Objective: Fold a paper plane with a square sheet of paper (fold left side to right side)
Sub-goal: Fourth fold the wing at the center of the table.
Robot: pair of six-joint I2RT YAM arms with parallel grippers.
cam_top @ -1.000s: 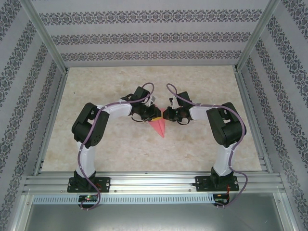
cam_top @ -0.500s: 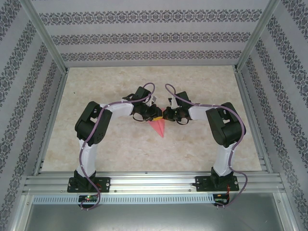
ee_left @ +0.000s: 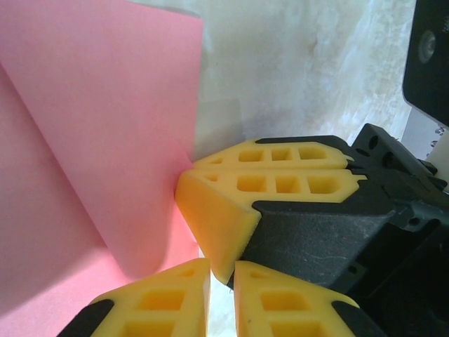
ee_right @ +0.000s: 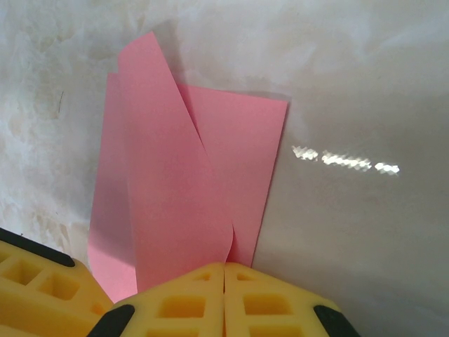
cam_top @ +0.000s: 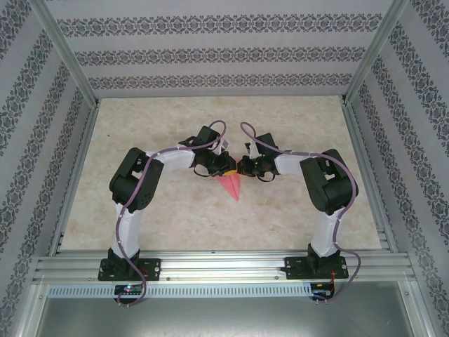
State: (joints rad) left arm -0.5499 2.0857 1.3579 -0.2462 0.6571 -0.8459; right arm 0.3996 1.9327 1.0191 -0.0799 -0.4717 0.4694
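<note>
The salmon-pink sheet of paper lies at the table's middle, folded into a narrow dart whose tip points toward the arm bases. My two grippers meet over its far, wide end. In the right wrist view a long flap stands up from the paper and runs into my right gripper, which is shut on the flap's edge. In the left wrist view my left gripper shows a narrow gap with bare table in it, and its left finger rests beside the paper. The right gripper's yellow fingers sit just beyond that gap.
The marbled tabletop stretches wide on both sides of the paper. Aluminium rails run along the near edge, with upright posts and patterned walls at the sides and back.
The left arm has shifted a little to the right and its jaws have narrowed slightly. The paper looks a bit narrower. The right arm has barely moved.
</note>
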